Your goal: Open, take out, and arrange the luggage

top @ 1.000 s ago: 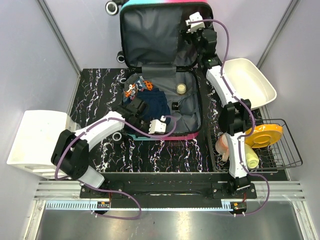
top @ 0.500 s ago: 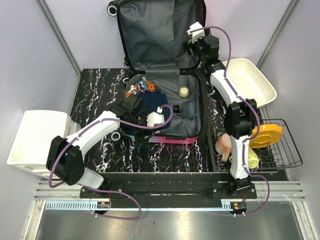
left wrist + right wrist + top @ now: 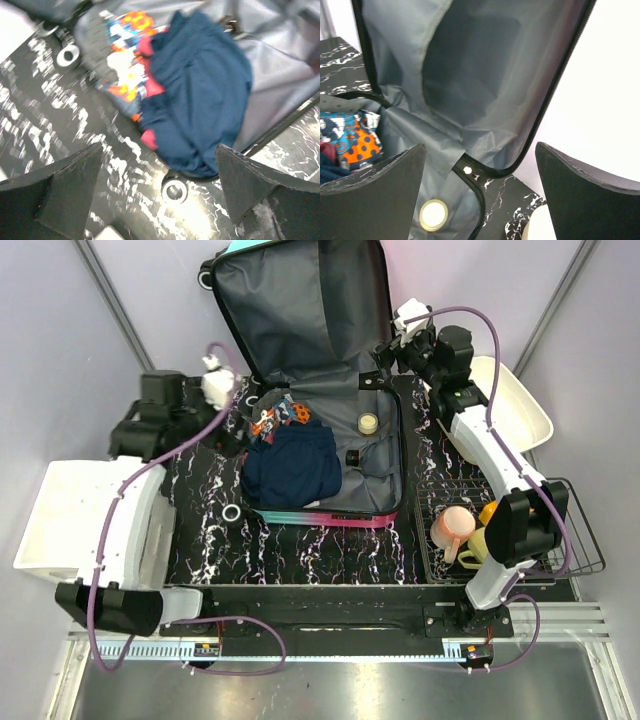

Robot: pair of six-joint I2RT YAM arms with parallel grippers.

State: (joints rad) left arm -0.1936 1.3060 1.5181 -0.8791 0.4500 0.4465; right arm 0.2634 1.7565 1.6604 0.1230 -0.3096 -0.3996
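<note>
Top external view: a black, white-veined tabletop (image 3: 300,550) sits in a booth with pale lilac walls (image 3: 60,340). The luggage (image 3: 300,310) lies open at the far centre. Its long axis runs left to right, and its lid is tilted up at the far end, where the frame cuts off the top edge. My left jaws and right jaws both stand spread wide, holding nothing. Left wrist view is blurred; a navy garment (image 3: 205,90) hides part of the lining.
</note>
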